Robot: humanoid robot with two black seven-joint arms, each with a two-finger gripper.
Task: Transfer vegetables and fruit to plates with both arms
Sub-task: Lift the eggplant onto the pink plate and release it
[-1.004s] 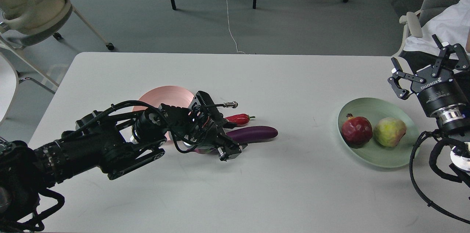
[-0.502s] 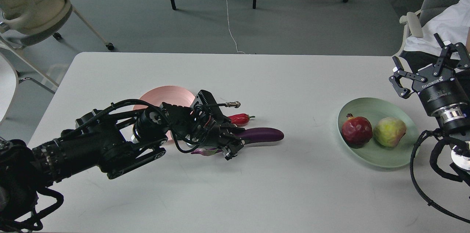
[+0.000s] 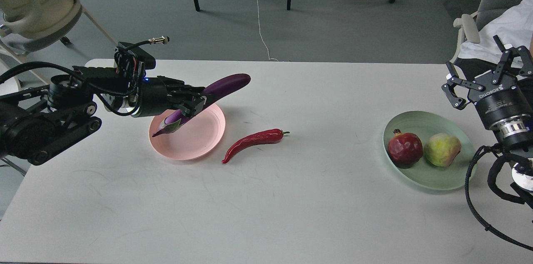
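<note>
2 plates (image 3: pixel 189 147) (image 3: pixel 433 180), 2 vegetables (image 3: pixel 229 84) (image 3: pixel 254 139), 2 fruits (image 3: pixel 404 148) (image 3: pixel 441 149) (both on mint plate).

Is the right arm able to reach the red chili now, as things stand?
Probably yes: the right gripper is open and empty, and just the mint plate of fruits and bare table lie between it and the chili; only the distance is uncertain.
</note>
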